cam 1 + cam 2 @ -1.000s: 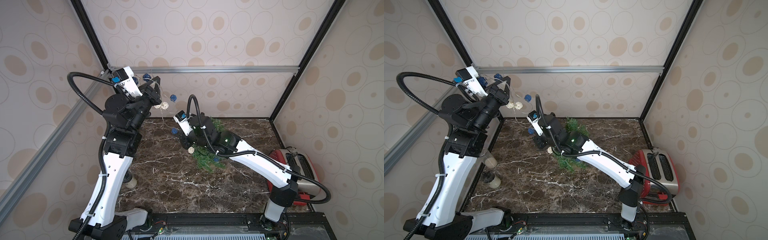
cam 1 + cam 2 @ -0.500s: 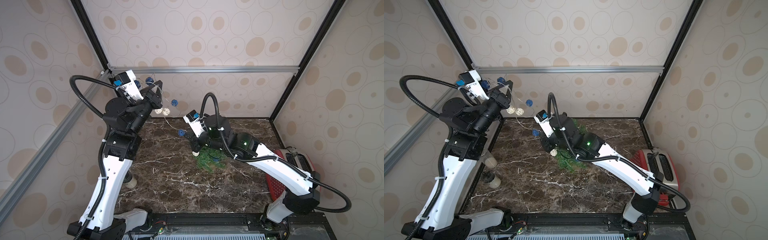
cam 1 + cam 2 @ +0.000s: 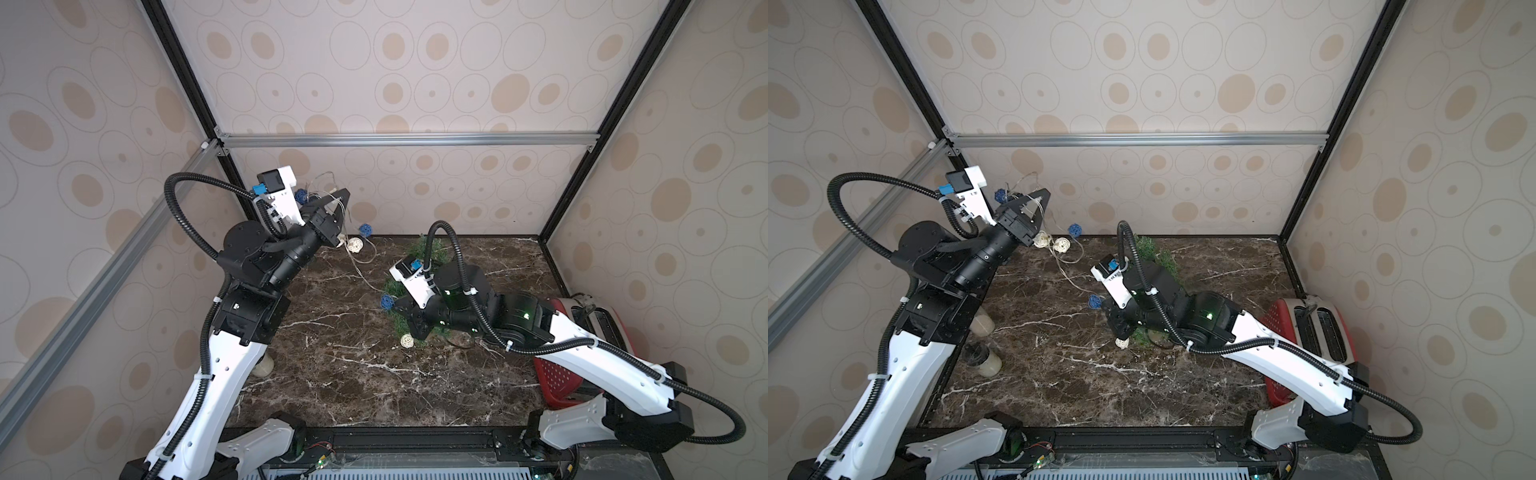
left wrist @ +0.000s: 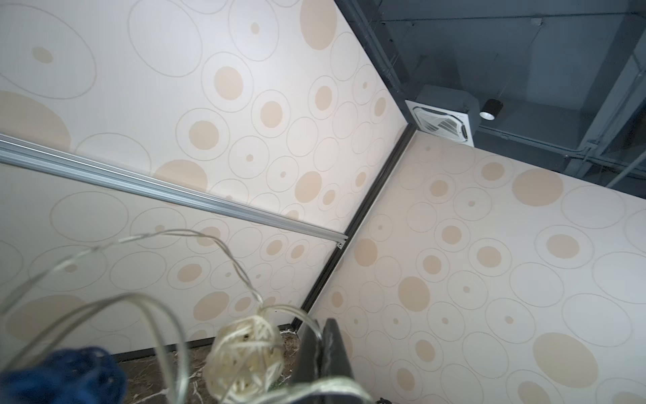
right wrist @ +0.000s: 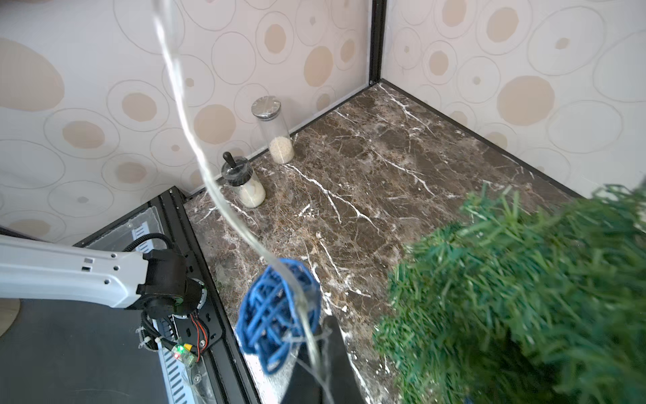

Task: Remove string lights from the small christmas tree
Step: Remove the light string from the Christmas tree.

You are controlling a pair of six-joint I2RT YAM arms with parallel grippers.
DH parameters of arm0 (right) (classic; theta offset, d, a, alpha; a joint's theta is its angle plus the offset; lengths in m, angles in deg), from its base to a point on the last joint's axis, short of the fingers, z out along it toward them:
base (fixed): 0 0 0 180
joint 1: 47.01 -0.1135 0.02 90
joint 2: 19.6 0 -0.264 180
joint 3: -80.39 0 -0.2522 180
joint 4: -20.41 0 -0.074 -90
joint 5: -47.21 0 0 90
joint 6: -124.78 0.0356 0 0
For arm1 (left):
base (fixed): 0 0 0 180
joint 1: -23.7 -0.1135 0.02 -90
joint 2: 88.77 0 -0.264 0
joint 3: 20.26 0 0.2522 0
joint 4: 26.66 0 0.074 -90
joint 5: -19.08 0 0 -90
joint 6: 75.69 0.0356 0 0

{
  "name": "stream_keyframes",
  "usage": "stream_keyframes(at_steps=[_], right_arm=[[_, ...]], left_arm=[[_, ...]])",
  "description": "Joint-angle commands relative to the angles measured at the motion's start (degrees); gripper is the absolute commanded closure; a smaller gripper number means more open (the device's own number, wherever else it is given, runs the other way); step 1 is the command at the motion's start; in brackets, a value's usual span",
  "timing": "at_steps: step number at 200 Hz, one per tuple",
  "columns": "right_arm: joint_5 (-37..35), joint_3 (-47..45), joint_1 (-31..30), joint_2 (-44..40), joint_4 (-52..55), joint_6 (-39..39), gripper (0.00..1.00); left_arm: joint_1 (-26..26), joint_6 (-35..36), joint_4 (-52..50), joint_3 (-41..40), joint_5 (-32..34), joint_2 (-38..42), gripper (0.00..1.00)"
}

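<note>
The dark brown, white-veined marble tabletop (image 3: pixel 1084 386) bears a bushy green small christmas tree (image 3: pixel 1167 259), two clear glass jars (image 3: pixel 984 359) well left of it, and a red toaster (image 3: pixel 1316 328) to its right.

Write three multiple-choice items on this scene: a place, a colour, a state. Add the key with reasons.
1. Where on the table do the two jars stand?
A. its centre
B. its edge on the left arm's side
C. its far right corner
2. The toaster is:
A. red
B. green
C. white
3. The left gripper is:
A. open, empty
B. lying on the table
C. raised, shut on the string lights

B: they stand along that side wall.
A: its shell is red.
C: it is up in the air with the wire pinched.
</note>
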Motion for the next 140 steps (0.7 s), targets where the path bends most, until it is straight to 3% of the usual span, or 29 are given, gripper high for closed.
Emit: stream_keyframes(at_steps=[1,43,101,123,140], right_arm=[[-5.98,-1.61,-0.73,-4.81,3.20,1.16,1.00],[-13.66,-4.53,-0.80,-11.59,7.55,2.73,1.00],[-21.10,-10.57,-0.89,-18.85,9.75,6.79,1.00],[-20.62,-11.92,-0.87,-21.18,9.75,7.91,1.00],[-15.02,-11.43,-0.87,-21.49,9.93,8.47,1.00]], left_arm=[[0.33,1.13,1.50,-0.81,-0.41,1.31,1.00],[1.69,-0.68,3.35,-2.17,-0.85,1.11,1.00],[9.61,4.25,0.20,0.01,3.12,-1.26,1.00],[11.35,4.99,-0.21,0.10,4.02,-1.42,1.00],[12.00,5.97,-0.90,0.52,4.74,-1.18,1.00]])
